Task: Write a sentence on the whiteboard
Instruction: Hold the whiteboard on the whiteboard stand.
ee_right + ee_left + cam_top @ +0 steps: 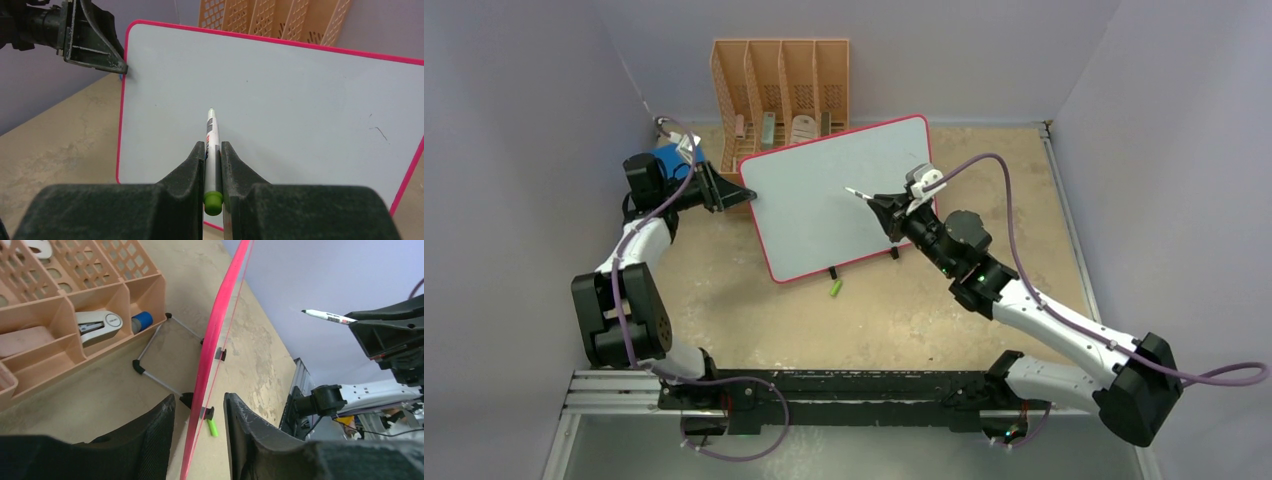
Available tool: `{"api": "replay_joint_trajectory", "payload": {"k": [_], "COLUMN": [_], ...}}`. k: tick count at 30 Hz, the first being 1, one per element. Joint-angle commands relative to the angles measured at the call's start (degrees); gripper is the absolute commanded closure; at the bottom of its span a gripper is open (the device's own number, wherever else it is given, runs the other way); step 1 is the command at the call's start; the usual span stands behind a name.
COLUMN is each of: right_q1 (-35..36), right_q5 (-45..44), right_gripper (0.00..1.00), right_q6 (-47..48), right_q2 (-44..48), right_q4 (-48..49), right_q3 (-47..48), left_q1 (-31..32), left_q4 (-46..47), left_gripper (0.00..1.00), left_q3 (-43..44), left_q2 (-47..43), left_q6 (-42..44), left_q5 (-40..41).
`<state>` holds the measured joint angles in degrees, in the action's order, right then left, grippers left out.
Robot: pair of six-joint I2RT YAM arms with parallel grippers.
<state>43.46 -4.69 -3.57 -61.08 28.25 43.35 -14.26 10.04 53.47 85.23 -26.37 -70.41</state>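
**Top view.** Whiteboard (834, 195) propped upright mid-desk, tilted back, no writing on it, in front of the slotted organizer (779, 85). Left gripper (746, 197) at the board's left edge. Right gripper (871, 200) clamped on a marker (858, 192), tip over the right-centre of the board. Green cap (835, 288) loose on the desk (724, 310), just in front of the lower rim. Risk: board skidding or tipping back toward the organizer under pen pressure if left unbraced.

**Left wrist view.** Jaws apart, straddling the red rim, with a gap visible on both sides; no firm hold yet. Wire prop (138, 366) behind the board. Risk: board twisting about its feet at the first stroke, or uneven closure levering the rim sideways.

**Right wrist view.** Marker pinched near its rear end, long barrel projecting, tip apparently short of the surface. Risk: barrel sliding back or pivoting in the grip on contact, giving faint or broken strokes, and excess push crushing the nib. Secure the left hold before touching down.
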Motion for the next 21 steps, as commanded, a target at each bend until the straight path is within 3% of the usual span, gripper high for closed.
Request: {"api": "replay_joint_trajectory", "payload": {"k": [1, 8, 15, 21], "right_q1": [0.2, 0.2, 0.7, 3.0], "right_q5": [1.6, 2.9, 4.0, 3.7], "right_gripper": [1.00, 1.00, 1.00, 1.00], "right_q6": [1.1, 1.7, 2.9, 6.2], "right_q2": [-0.8, -3.3, -6.3, -8.6], "right_q4": [4.5, 5.8, 7.9, 12.0], "right_q3": [3.4, 4.0, 5.5, 6.3], "left_q1": [-0.2, -0.2, 0.0, 1.2], "left_q4": [10.5, 17.6, 20.6, 19.4], "left_gripper": [0.64, 0.74, 0.98, 1.00], "left_q3": [-0.1, -1.4, -4.0, -4.7], "left_q2": [2.2, 4.5, 3.2, 2.6], "left_q6": [-3.0, -6.5, -6.8, -3.8], "left_q5": [-7.6, -11.4, -11.7, -11.4]}}
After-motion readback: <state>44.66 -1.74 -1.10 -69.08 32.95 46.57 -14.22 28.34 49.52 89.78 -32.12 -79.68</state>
